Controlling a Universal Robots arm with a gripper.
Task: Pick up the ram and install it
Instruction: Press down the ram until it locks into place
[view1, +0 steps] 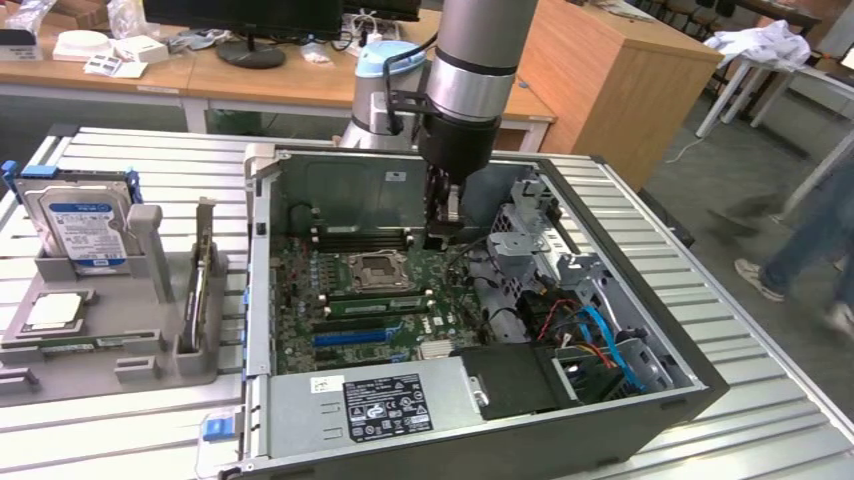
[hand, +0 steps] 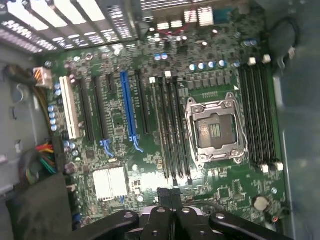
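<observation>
Ribbed metal table (view1: 120, 440) bears an open computer case (view1: 400, 440); closed fingers (view1: 451, 215) hover empty over its green motherboard (view1: 380, 300).

My gripper (view1: 451, 222) is hanging inside the computer case (view1: 641, 390), above the motherboard (view1: 387, 310); the parts tray (view1: 80, 370) is sitting at the exterior view's left.

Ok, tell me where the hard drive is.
In the exterior view, the hard drive stands upright in the grey holder on that view's left, outside the PC case, with the processor chip lying just nearer the camera.
</observation>
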